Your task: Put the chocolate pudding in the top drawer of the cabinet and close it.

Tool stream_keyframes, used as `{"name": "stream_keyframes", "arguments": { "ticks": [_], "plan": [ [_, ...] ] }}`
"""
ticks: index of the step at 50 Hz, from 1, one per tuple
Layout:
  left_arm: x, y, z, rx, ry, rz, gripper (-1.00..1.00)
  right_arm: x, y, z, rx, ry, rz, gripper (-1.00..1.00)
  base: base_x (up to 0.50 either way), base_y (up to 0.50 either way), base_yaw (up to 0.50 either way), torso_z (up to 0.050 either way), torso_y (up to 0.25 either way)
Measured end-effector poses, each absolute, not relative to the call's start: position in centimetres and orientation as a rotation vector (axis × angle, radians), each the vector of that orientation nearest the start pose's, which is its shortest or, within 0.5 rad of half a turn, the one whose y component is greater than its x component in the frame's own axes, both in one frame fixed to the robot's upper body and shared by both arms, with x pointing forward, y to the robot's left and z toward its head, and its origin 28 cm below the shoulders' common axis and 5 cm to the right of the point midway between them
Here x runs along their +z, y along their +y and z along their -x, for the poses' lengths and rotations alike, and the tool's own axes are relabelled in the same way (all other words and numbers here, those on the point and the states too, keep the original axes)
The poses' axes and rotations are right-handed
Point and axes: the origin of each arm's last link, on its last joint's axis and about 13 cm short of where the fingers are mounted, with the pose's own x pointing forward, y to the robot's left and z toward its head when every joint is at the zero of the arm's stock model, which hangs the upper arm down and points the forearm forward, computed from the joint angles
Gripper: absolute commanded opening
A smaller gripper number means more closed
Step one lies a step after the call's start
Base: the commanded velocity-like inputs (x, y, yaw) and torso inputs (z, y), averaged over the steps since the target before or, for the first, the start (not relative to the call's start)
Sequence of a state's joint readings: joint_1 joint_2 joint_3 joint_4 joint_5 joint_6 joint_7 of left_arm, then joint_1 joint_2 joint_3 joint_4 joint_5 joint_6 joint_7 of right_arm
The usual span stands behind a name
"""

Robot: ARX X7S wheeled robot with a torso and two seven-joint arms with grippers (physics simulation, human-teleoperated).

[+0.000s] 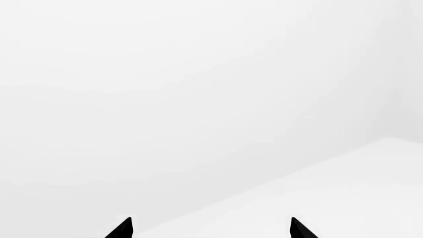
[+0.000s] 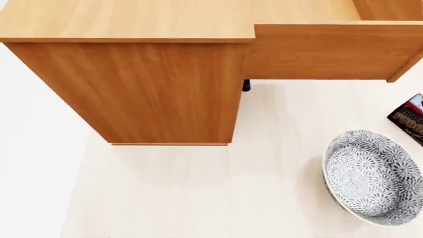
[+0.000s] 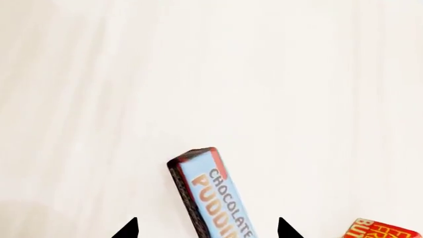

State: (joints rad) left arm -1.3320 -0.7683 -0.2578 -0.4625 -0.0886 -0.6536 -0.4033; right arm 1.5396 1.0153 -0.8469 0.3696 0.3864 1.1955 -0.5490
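Note:
The cabinet (image 2: 165,89) stands at the back left in the head view. Its top drawer (image 2: 324,52) is pulled out to the right and hangs over the pale floor. The chocolate pudding (image 2: 411,116) lies at the right edge, beyond the bowl. In the right wrist view the same carton (image 3: 211,193) shows a pale blue lettered face and a dark side. It runs in between the fingertips of my right gripper (image 3: 207,229), which is open, with gaps on both sides. My left gripper (image 1: 211,229) is open over a blank white surface, holding nothing. Neither gripper shows in the head view.
A grey-patterned bowl (image 2: 370,176) sits at the front right, close to the pudding. A red-orange butter box (image 3: 383,229) lies just beside the right gripper. A small dark part (image 2: 246,85) shows under the open drawer at the cabinet's front.

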Motion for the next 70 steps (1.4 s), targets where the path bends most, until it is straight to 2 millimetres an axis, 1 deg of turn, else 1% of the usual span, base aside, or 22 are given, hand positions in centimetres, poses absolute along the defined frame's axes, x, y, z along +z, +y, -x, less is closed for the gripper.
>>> {"name": "stream_keyframes", "arguments": {
  "ticks": [8, 16, 25, 31, 37, 48, 54, 60, 61, 63, 70],
  "plan": [
    [34.6, 48.8, -27.3, 1.140, -0.328, 0.097, 1.00, 32.4, -34.4, -28.0, -0.106, 0.617, 0.397, 1.00, 0.00, 0.00, 0.00, 0.004, -0.099],
    [34.5, 48.8, -27.4, 1.140, -0.327, 0.098, 1.00, 32.4, -34.4, -27.9, -0.119, 0.620, 0.403, 1.00, 0.00, 0.00, 0.00, 0.003, -0.071],
    [34.4, 48.6, -27.3, 1.139, -0.330, 0.095, 1.00, 32.3, -35.1, -27.6, -0.171, 0.651, 0.425, 1.00, 0.00, 0.00, 0.00, 0.000, 0.000],
    [34.5, 48.4, -27.1, 1.140, -0.335, 0.089, 1.00, 32.0, -35.8, -27.8, -0.199, 0.674, 0.434, 1.00, 0.00, 0.00, 0.00, 0.000, 0.000],
    [34.7, 48.2, -27.0, 1.148, -0.340, 0.077, 1.00, 31.5, -36.3, -28.9, -0.210, 0.681, 0.432, 1.00, 0.00, 0.00, 0.00, 0.000, 0.000],
    [35.4, 47.3, -27.3, 1.161, -0.350, 0.052, 1.00, 30.4, -36.7, -32.0, -0.193, 0.659, 0.414, 1.00, 0.00, 0.00, 0.00, 0.000, 0.000],
    [35.8, 46.7, -27.9, 1.157, -0.357, 0.039, 1.00, 29.9, -36.5, -32.8, -0.179, 0.649, 0.414, 1.00, 0.00, 0.00, 0.00, 0.000, 0.000],
    [36.0, 46.2, -28.5, 1.149, -0.359, 0.026, 1.00, 29.0, -36.3, -33.3, -0.162, 0.653, 0.405, 1.00, 0.00, 0.00, 0.00, 0.000, 0.000],
    [36.0, 46.1, -28.6, 1.148, -0.359, 0.024, 1.00, 28.8, -36.3, -33.3, -0.159, 0.655, 0.402, -1.00, 0.00, 0.00, 0.00, 0.000, 0.000],
    [36.0, 46.0, -28.8, 1.147, -0.359, 0.020, 1.00, 28.4, -36.3, -33.4, -0.157, 0.658, 0.398, -1.00, 0.00, 0.00, 0.00, 0.000, 0.000],
    [36.2, 45.6, -29.1, 1.143, -0.360, 0.007, 1.00, 28.2, -36.6, -33.3, -0.166, 0.640, 0.402, -1.00, 0.00, 0.00, 0.00, 0.000, -0.002]
  ]
}}
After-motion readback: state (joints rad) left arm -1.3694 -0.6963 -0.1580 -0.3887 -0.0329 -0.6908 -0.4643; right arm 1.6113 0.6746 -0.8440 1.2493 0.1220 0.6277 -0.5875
